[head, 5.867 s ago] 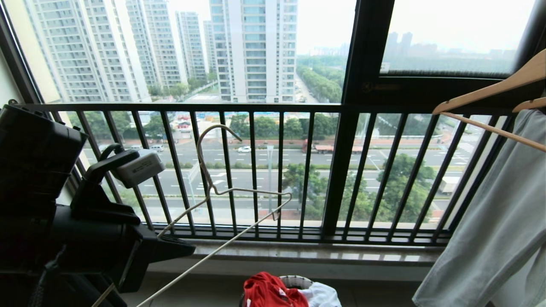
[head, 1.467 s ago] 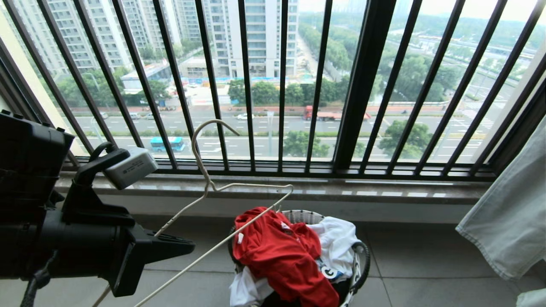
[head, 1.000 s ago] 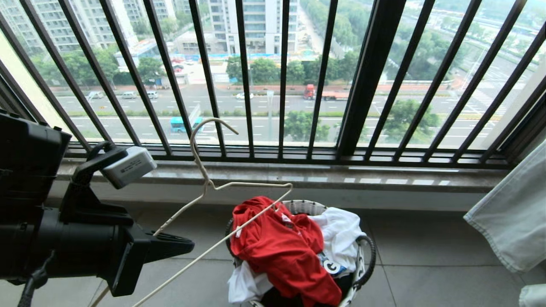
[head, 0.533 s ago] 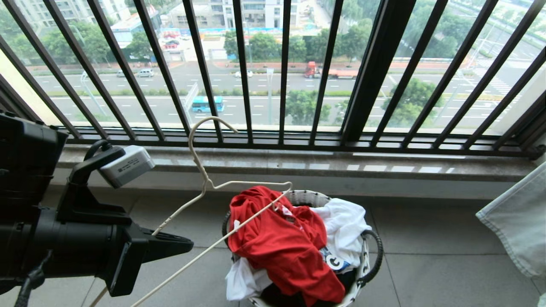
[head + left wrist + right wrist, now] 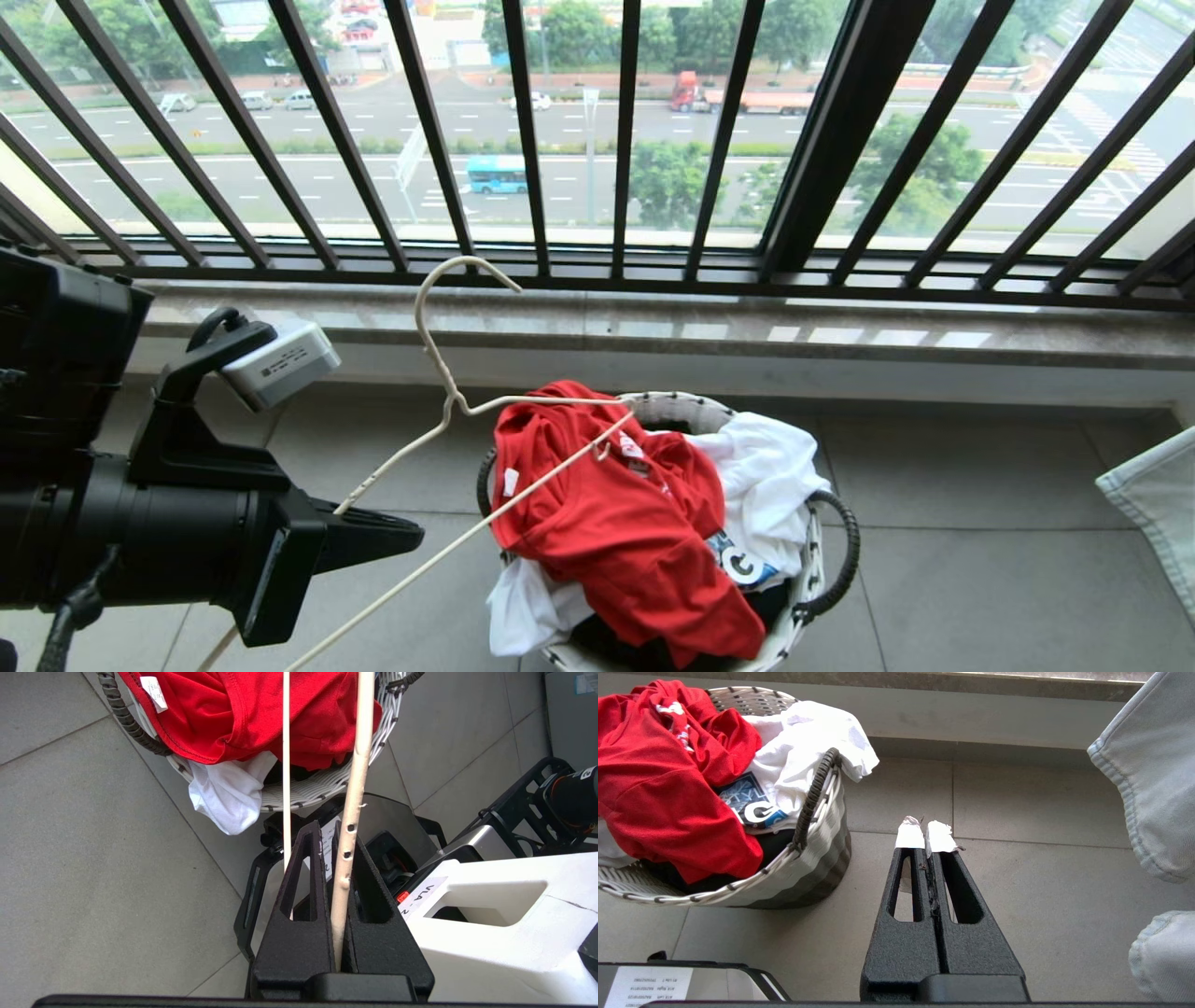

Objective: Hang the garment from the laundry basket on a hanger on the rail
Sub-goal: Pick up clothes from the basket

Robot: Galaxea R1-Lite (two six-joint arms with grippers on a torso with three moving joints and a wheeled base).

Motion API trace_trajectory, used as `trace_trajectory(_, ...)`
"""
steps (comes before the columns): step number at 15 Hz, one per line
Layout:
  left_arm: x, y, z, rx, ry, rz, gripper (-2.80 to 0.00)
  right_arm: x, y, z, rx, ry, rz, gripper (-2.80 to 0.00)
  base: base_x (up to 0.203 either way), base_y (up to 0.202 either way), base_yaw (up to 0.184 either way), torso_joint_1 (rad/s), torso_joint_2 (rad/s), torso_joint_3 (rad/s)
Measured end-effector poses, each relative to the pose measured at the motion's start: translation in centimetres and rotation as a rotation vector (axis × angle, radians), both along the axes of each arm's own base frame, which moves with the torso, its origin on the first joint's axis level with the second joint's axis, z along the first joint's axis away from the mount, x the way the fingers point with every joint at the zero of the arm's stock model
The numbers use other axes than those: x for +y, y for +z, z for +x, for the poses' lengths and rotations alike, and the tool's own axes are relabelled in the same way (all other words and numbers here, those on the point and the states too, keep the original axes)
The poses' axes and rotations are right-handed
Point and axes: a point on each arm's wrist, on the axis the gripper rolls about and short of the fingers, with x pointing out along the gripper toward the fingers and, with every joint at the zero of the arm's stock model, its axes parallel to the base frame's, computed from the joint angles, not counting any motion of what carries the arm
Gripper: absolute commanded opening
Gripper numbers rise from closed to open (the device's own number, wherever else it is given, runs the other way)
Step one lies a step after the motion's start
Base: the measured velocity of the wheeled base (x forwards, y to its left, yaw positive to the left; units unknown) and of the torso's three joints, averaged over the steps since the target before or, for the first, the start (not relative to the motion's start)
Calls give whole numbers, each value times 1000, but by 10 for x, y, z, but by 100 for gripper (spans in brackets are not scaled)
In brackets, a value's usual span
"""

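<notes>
The red garment (image 5: pixel 616 523) lies crumpled on top of the laundry basket (image 5: pixel 672 406), a round white woven one on the tiled floor below the window. My left gripper (image 5: pixel 411 537) is held out at the left, short of the basket, and is shut on one arm of the cream wire hanger (image 5: pixel 454 401). The hanger's far corner reaches over the garment and its hook points up. In the left wrist view the hanger (image 5: pixel 357 765) runs between the shut fingers of the left gripper (image 5: pixel 327 828) toward the garment (image 5: pixel 243 714). My right gripper (image 5: pixel 927 833) is shut and empty, to the right of the basket (image 5: pixel 808 858). The rail is out of view.
A white printed T-shirt (image 5: pixel 756 476) lies beside the red one in the basket. A black barred railing (image 5: pixel 621 140) and a stone sill (image 5: pixel 653 327) close off the far side. Pale denim cloth (image 5: pixel 1153 495) hangs at the right edge. My own base (image 5: pixel 490 905) is on the near side of the basket.
The head view has tilted downward, so the basket and floor sit higher in the picture and the wooden hangers have left it. Neither arm has moved; the left gripper still holds the hanger.
</notes>
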Motion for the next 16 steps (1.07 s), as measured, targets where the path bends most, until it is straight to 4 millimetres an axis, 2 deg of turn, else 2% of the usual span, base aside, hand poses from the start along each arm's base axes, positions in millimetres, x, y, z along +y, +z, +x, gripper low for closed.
trace_trajectory(11, 1, 0, -1, 0, 4, -7, -280, 0, 0, 0, 0, 0, -2, -280, 0, 0, 0, 1, 1, -22)
trace_trajectory(16, 2, 10, -3, -28, 12, -25, -280, 0, 0, 0, 1, 0, -4, -280, 0, 0, 0, 0, 0, 0)
